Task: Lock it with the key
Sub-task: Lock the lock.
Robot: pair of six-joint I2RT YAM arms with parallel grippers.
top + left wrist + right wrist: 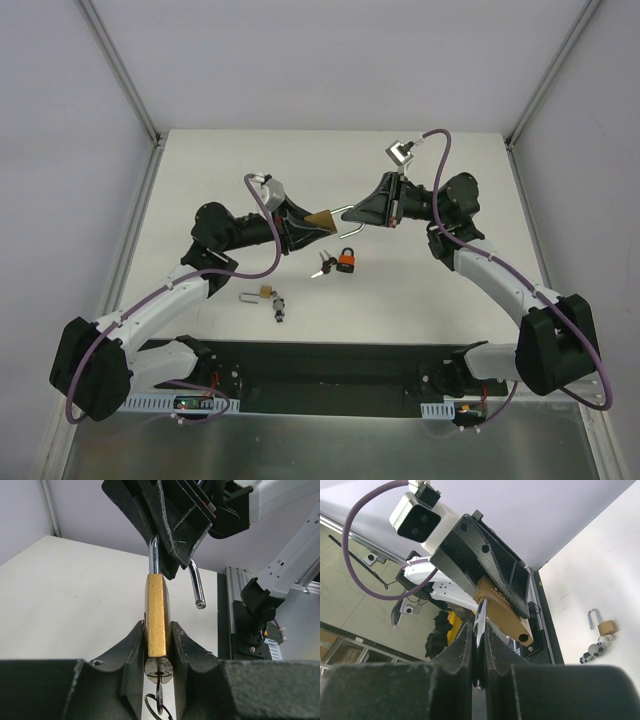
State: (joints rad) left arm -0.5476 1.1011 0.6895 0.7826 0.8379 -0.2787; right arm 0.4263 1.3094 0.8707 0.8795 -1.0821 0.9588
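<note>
My left gripper (308, 223) is shut on the brass padlock body (320, 217) and holds it above the table. In the left wrist view the body (157, 614) stands between my fingers (131, 652). A silver-grey key (159, 670) sits in its underside, with a key ring hanging below. The silver shackle (195, 584) is open, its free end clear of the body. My right gripper (353, 214) is shut on the shackle's bend (481, 616). In the right wrist view the body's empty shackle hole (522, 638) shows.
An orange padlock with keys (346, 261) lies on the white table (430, 300) below the held lock. A small brass padlock with keys (265, 293) lies nearer the left arm and also shows in the right wrist view (605, 627). A black base strip (320, 365) runs along the near edge.
</note>
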